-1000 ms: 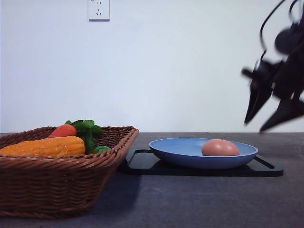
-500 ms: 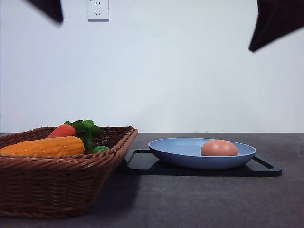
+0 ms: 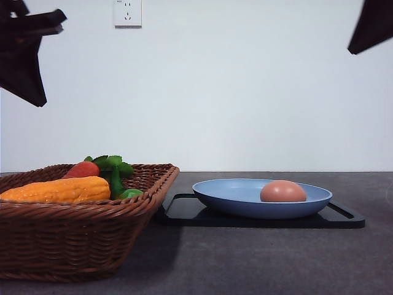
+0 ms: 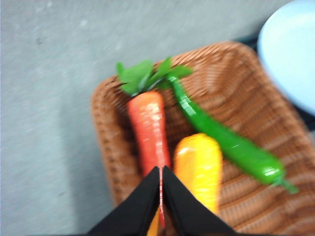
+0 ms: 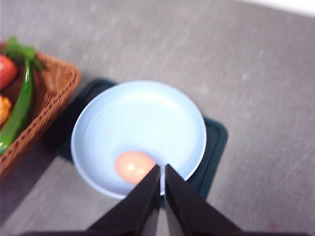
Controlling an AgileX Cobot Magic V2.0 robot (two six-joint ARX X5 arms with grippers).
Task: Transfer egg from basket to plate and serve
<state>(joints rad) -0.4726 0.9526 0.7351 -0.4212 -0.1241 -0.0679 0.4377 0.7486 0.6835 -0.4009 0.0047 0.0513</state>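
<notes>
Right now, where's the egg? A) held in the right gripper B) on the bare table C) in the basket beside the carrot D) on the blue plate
D: the egg lies on the blue plate, which sits on the black tray; the right gripper is shut above it, holding nothing.

Dark grey table (image 3: 264, 258), kinda speckled matte top; basket (image 3: 73, 236) sits on it at the left, near the front edge; flat black tray (image 3: 184, 212) lies just right of the basket, touching or almost, can't tell; bare table on the right and in front.
</notes>
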